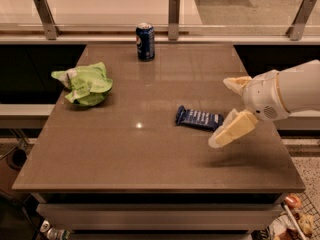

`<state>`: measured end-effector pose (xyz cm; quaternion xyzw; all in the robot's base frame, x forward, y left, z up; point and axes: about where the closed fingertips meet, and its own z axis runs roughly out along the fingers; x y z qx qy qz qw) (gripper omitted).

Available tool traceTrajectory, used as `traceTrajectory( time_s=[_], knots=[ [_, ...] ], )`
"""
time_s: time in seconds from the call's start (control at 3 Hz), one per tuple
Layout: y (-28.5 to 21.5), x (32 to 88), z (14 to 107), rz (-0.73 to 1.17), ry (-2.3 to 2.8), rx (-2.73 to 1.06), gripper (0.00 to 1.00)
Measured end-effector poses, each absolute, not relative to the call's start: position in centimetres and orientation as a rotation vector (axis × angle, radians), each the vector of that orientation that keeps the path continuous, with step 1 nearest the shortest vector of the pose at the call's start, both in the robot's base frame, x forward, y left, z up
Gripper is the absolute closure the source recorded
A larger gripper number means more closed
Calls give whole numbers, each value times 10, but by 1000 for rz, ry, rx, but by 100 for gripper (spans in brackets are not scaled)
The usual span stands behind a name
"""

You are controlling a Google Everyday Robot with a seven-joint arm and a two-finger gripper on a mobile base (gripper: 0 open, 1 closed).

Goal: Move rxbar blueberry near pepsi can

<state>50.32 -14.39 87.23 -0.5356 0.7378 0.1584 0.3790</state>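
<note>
My claw (221, 112) beside a blue snack bar (199, 118) on a brown table (150, 159).
My two pale fingers (236, 128) are spread apart, the lower one just beside the bar's right end. A blue soda can (145, 41) stands upright at the far edge, well apart from the bar. A crumpled green bag (85, 83) lies at left.

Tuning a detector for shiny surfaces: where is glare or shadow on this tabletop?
Camera view: a small glare spot on the table, left of the rxbar blueberry; a faint shadow below the open gripper, which hovers by the bar's right end.
</note>
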Motion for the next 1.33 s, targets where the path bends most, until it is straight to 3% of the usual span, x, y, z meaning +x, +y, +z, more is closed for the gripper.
traceTrajectory(
  time_s=[1.33],
  knots=[
    [-114, 513, 825, 599, 1871, -1245, 0]
  ],
)
